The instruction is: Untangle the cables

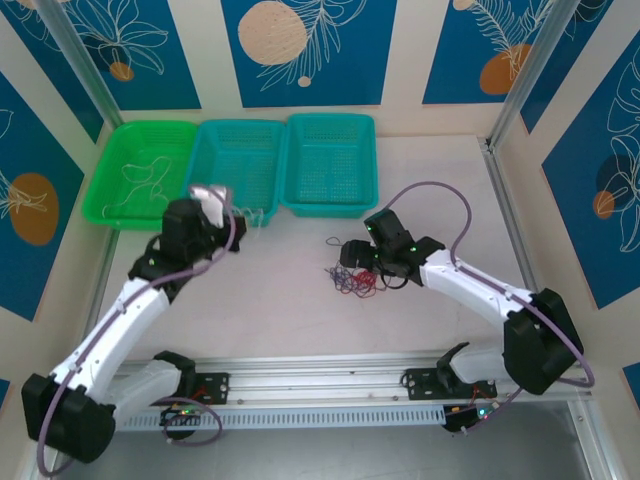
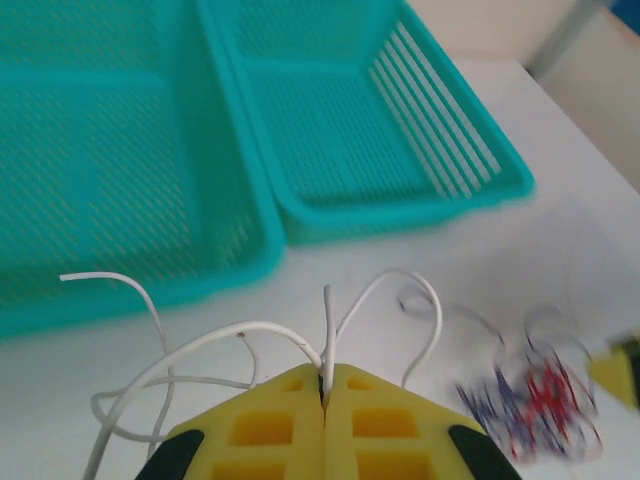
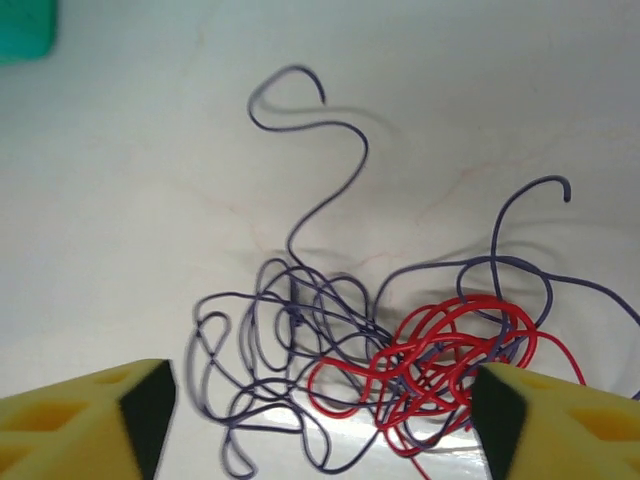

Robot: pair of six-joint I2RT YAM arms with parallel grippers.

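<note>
- Legible text, labels, brands, numbers, signs: none can be read on any surface.
- Wall panels [image 1: 340, 60]: decorative leaf outlines and orange discs on blue; these carry no lettering or numerals.

Glossy perforated plastic baskets [image 2: 400, 210], smooth pale bench [image 3: 450, 100] with faint sheen, thin shiny-sheathed cables [image 3: 425, 355], matt yellow left end effector [image 2: 325, 385]
</note>
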